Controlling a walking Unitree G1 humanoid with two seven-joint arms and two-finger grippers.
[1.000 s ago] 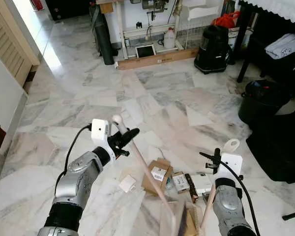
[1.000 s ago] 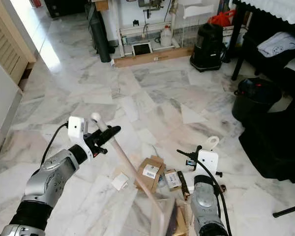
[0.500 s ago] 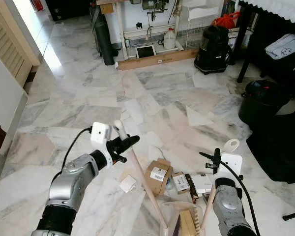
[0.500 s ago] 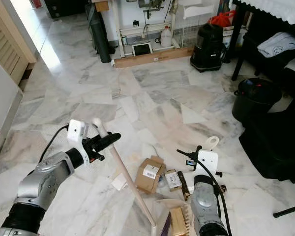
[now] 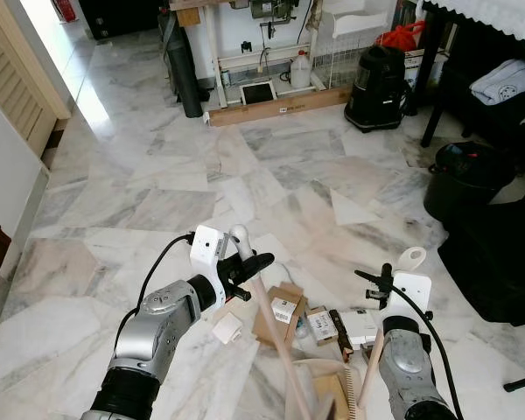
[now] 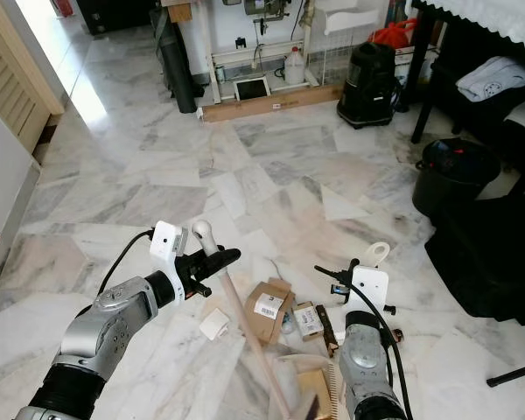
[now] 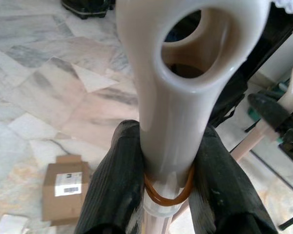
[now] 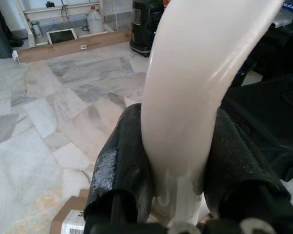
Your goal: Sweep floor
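On the marble floor (image 5: 140,175), low and centre: a litter of small boxes just ahead of both arms.
Left gripper (image 5: 245,265): fingers clamped on the top of the broom handle (image 5: 276,337), just under its looped end; the left wrist view shows both black fingers (image 7: 112,185) squeezing the shaft.
Right gripper (image 5: 374,289): closed round the cream dustpan handle (image 5: 370,363), pads pressed to it in the right wrist view.
Broom axis: slants from the left gripper down and to the robot's right, head (image 5: 328,402) at the bottom edge, beside the dustpan handle.
Rubbish: cardboard box (image 5: 278,311), a smaller box (image 5: 321,324) and a white box (image 5: 360,325) lie between the two handles; a white scrap (image 5: 227,327) sits left of the shaft.
Nearer arm: the left, by my reading, works the broom while the right holds the pan.
Likely stroke: draw the litter back toward the pan.
Room: open floor ahead and left; black bin (image 5: 464,179) and dark furniture close on the right.
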